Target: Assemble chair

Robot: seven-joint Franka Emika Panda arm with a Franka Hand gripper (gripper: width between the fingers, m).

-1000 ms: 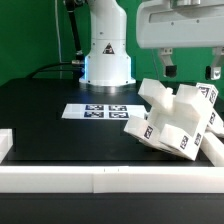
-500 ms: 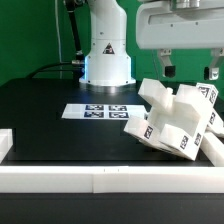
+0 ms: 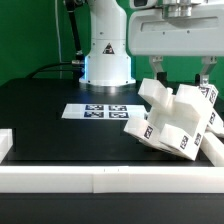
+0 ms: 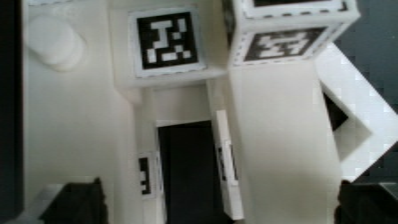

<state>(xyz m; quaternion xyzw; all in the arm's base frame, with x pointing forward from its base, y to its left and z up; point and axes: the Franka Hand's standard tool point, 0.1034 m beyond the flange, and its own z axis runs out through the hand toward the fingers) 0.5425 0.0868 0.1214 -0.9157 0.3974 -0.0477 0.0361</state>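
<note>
The chair [image 3: 174, 121] is a blocky white assembly of joined parts with black-and-white tags. It lies tilted on the black table at the exterior view's right, against the white border rail. My gripper [image 3: 180, 68] hangs open and empty above it, fingers spread wide and clear of the parts. In the wrist view the chair [image 4: 196, 110] fills the frame, with two tags on its panels and a dark slot between two white walls. My dark fingertips [image 4: 75, 200] show at the picture's lower corners, on either side of the chair parts, touching nothing.
The marker board [image 3: 97, 111] lies flat at the table's middle. The robot's white base [image 3: 107, 55] stands behind it. Long low white border rails [image 3: 90, 180] run along the front edge and the right side. A short white rail block [image 3: 5, 142] sits at the left.
My gripper has moved a little to the exterior view's left and slightly down above the chair. The chair has not moved.
</note>
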